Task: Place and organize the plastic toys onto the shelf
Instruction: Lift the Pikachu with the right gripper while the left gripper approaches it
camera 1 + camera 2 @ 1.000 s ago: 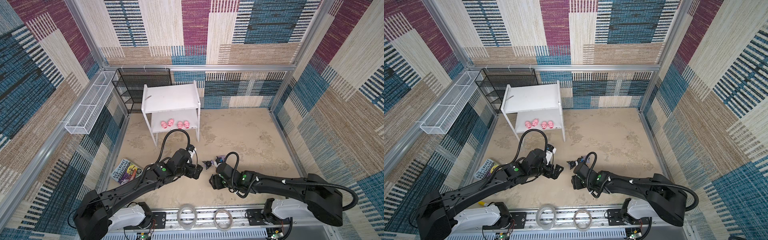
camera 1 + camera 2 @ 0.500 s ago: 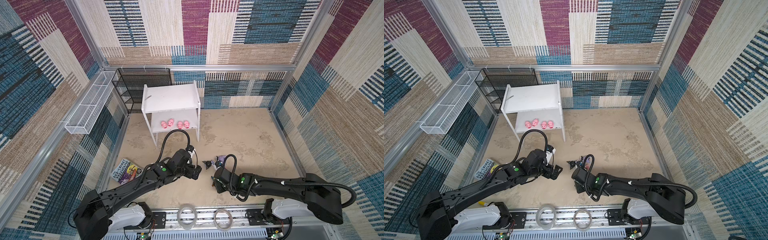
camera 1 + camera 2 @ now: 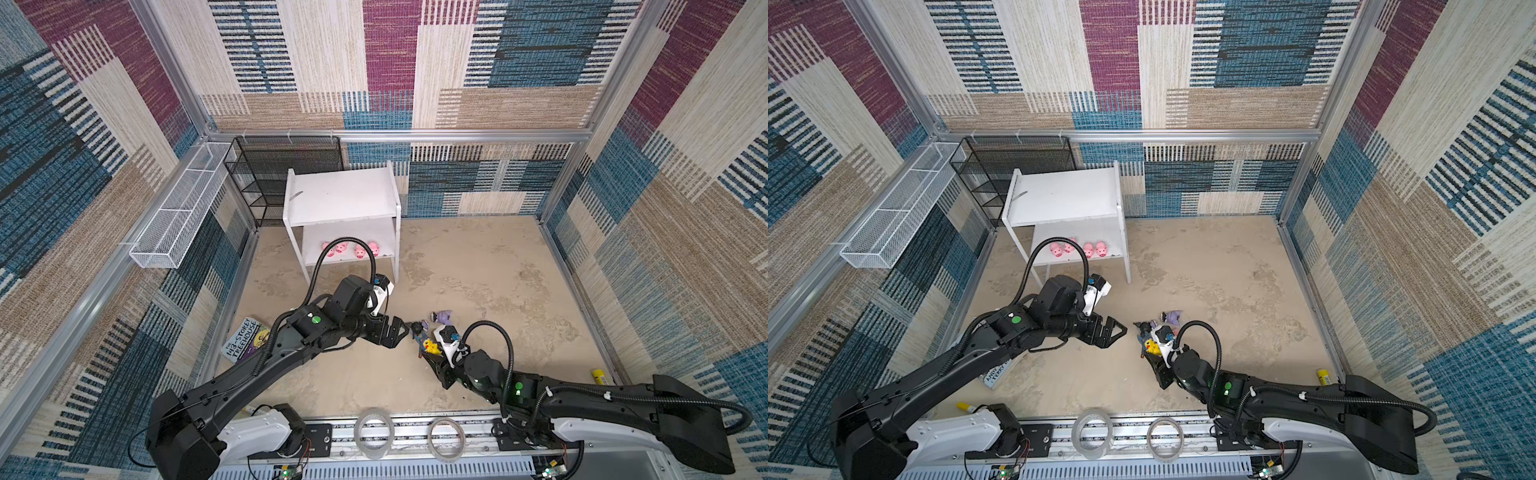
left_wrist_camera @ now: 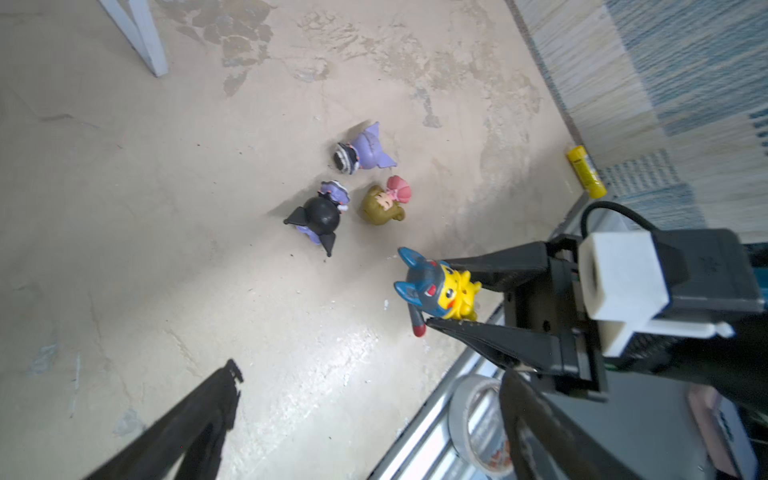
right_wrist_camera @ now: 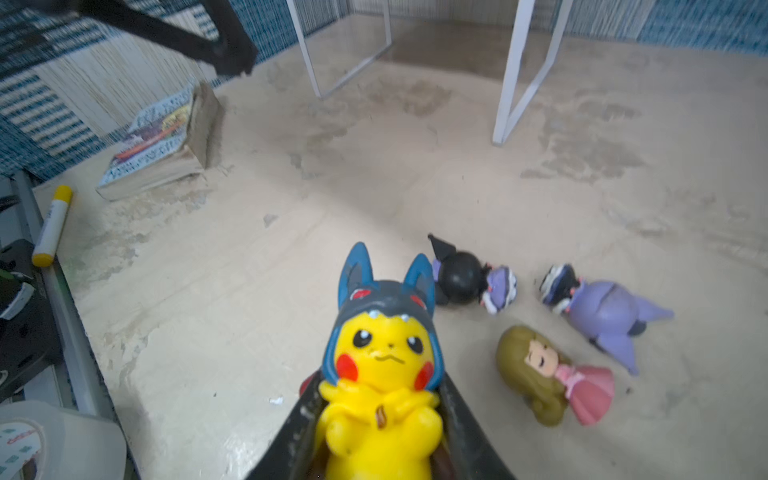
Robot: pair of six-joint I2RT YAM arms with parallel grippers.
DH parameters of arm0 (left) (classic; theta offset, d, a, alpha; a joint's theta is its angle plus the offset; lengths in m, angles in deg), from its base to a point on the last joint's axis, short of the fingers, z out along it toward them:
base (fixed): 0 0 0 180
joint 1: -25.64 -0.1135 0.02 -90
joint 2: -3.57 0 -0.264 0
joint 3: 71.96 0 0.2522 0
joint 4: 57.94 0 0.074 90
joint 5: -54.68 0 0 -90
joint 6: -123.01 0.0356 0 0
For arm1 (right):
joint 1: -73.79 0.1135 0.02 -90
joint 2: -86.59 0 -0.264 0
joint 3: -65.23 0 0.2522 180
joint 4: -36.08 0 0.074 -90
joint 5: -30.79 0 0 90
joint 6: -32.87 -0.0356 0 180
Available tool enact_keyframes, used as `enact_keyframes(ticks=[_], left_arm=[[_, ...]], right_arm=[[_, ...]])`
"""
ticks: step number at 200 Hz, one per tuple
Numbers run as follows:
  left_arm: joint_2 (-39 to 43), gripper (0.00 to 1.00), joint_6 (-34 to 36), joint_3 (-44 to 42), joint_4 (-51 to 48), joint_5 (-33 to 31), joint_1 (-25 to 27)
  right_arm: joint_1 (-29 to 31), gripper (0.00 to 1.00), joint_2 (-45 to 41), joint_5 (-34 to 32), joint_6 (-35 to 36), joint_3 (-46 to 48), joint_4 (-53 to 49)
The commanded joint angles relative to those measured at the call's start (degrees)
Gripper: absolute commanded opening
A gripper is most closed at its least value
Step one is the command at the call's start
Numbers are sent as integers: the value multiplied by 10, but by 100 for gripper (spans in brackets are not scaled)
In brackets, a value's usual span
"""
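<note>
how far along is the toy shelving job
Done: four pink plastic pigs sit on the lower board of the white two-tier shelf. In hand: the right claw is shut on the yellow blue-hooded figure. Remaining: the blond pink-dressed doll and two black-and-purple figures lie on the floor; the open left claw holds nothing.

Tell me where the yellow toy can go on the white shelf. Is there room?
Yes. The white shelf has a top board that is bare edge to edge, so the yellow toy fits there. The lower board has room too: four pink pigs line its front, leaving bare board behind them and at the ends.
</note>
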Motion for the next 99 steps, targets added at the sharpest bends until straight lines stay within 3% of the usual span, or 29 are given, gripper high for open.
enact_keyframes(ticks=[1, 41, 77, 99], left_arm=[[6, 99, -25, 2, -9, 84, -4], [5, 90, -104, -36, 97, 138, -4], [3, 85, -121, -30, 122, 141, -2], [-2, 76, -124, -25, 127, 148, -2]], right_arm=[[1, 32, 3, -11, 88, -12, 146], [2, 31, 12, 14, 101, -34, 197], [7, 30, 36, 27, 113, -51, 221], [12, 30, 53, 22, 123, -60, 230]])
